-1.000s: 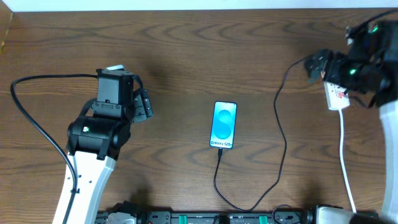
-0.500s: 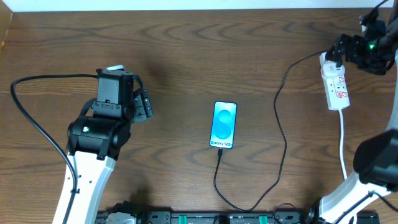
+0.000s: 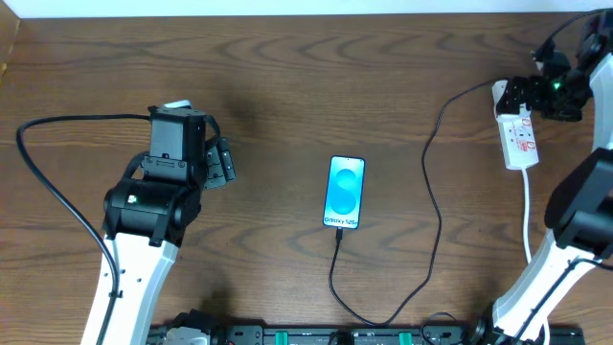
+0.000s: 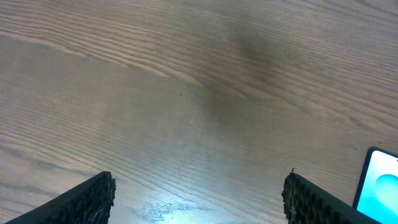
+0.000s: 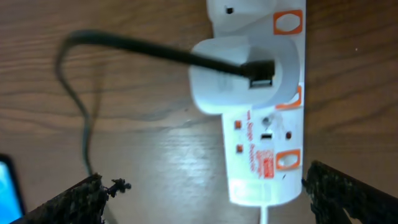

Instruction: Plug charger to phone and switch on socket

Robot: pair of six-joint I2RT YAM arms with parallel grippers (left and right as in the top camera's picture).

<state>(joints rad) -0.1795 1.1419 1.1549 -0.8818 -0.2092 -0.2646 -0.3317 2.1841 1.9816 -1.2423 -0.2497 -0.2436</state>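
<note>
Phone [image 3: 346, 193] lies flat on the tabletop [image 3: 287, 96], screen lit blue. Charger [image 3: 433, 192] meets the phone's near edge, then loops right to its white plug [image 5: 239, 74], seated in the socket [image 3: 518, 134] — well right of the phone. Right pincer [image 5: 202, 180] hangs over the socket, fingers spread wide (gripping nothing). Left pincer [image 4: 198, 183], left of the phone — also spread apart.

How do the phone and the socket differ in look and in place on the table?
The phone has a black frame and a bright blue screen; the socket is white with red marks. The phone lies in the middle of the table; the socket lies near its right edge. The charger enters the phone at its near end, the socket at its far end. Both lie flat.
</note>
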